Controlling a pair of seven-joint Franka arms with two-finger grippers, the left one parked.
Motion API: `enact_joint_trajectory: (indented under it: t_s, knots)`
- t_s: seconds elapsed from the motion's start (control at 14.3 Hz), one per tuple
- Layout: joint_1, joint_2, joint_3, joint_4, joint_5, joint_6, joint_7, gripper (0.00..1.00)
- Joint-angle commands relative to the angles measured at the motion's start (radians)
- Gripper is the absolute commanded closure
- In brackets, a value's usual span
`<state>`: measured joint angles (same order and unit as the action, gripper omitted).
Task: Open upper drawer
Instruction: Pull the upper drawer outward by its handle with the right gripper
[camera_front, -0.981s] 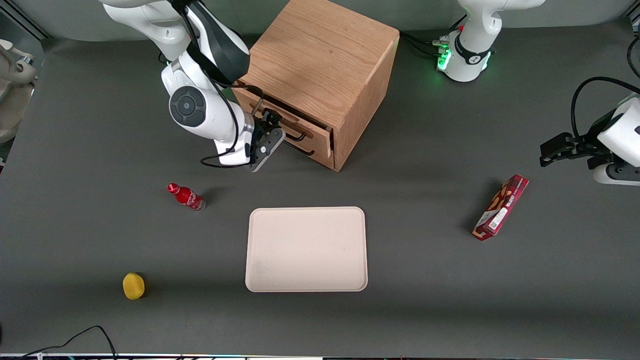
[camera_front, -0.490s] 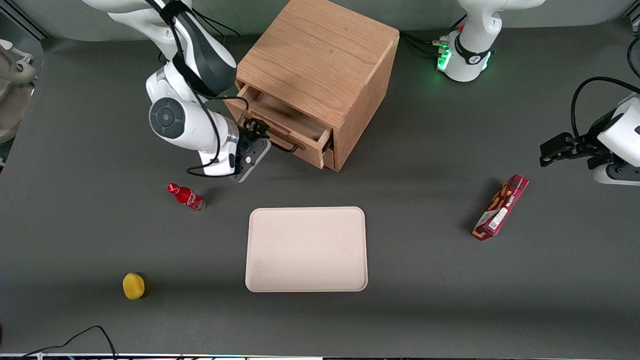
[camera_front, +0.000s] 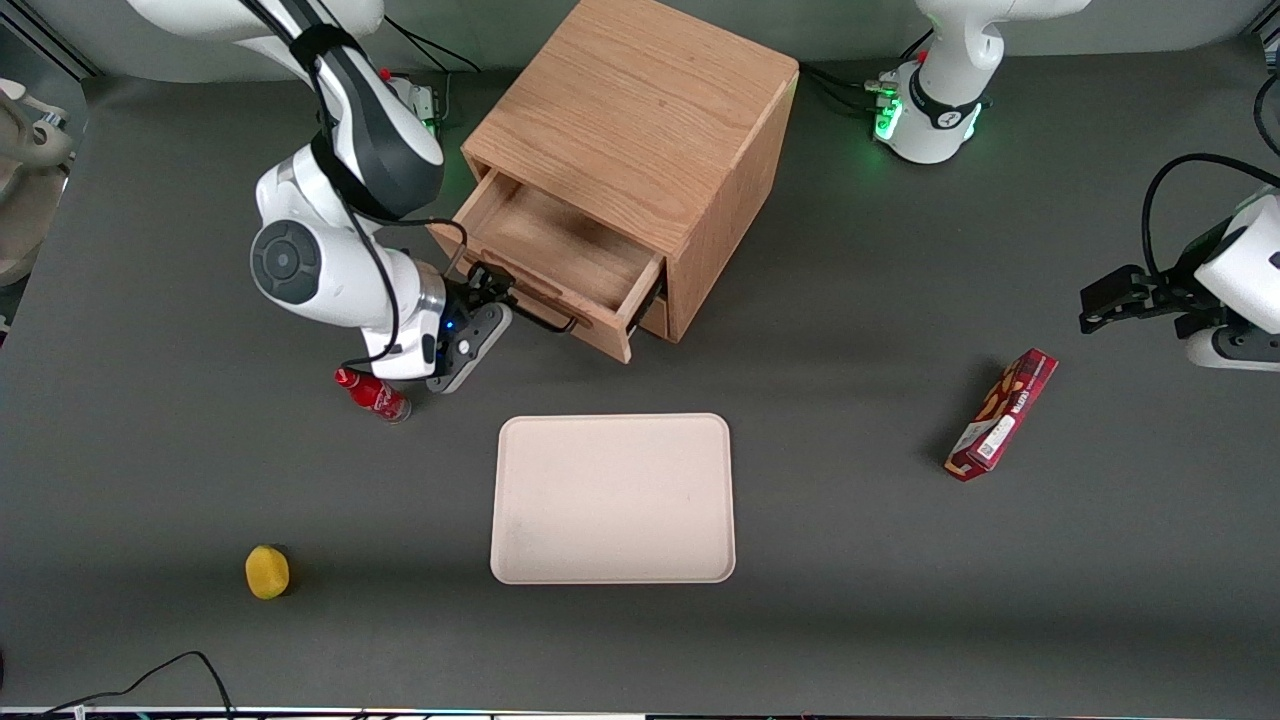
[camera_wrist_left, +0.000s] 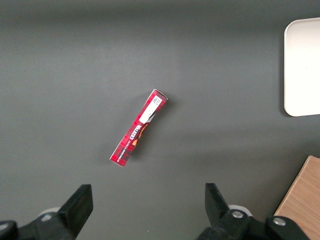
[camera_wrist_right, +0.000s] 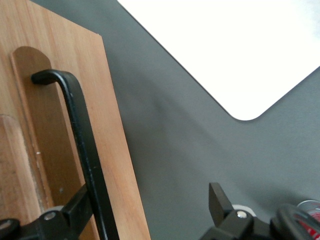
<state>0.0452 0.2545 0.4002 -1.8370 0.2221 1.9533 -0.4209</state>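
Observation:
The upper drawer (camera_front: 560, 250) stands pulled well out of the oak cabinet (camera_front: 640, 110), and its shallow wooden inside shows bare. Its black bar handle (camera_front: 545, 322) runs along the drawer front on the side nearer the front camera. My right gripper (camera_front: 490, 290) is at the handle's end toward the working arm. In the right wrist view the gripper (camera_wrist_right: 150, 197) is open. One finger (camera_wrist_right: 75, 207) sits between the handle (camera_wrist_right: 82, 135) and the drawer front (camera_wrist_right: 107, 150), and the other finger (camera_wrist_right: 219, 199) is apart over the table. The lower drawer (camera_front: 655, 315) stays closed beneath.
A red bottle (camera_front: 372, 394) lies just under my wrist, nearer the camera. A beige tray (camera_front: 612, 498) lies nearer the camera than the cabinet. A yellow object (camera_front: 267, 571) is near the front edge. A red box (camera_front: 1003, 414) lies toward the parked arm's end.
My gripper has moved toward the front camera and the working arm's end, drawing the upper drawer from nearly shut to well out. The wrist now hangs over the red bottle.

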Motion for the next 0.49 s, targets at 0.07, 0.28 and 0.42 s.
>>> enact_joint_trajectory:
  t_s: [0.07, 0.28, 0.42]
  knots:
    - [0.007, 0.077, -0.017, 0.09, -0.05, -0.005, -0.027, 0.0]
    - [0.007, 0.117, -0.038, 0.14, -0.07, -0.011, -0.028, 0.0]
    - [0.01, 0.141, -0.046, 0.176, -0.087, -0.023, -0.029, 0.0]
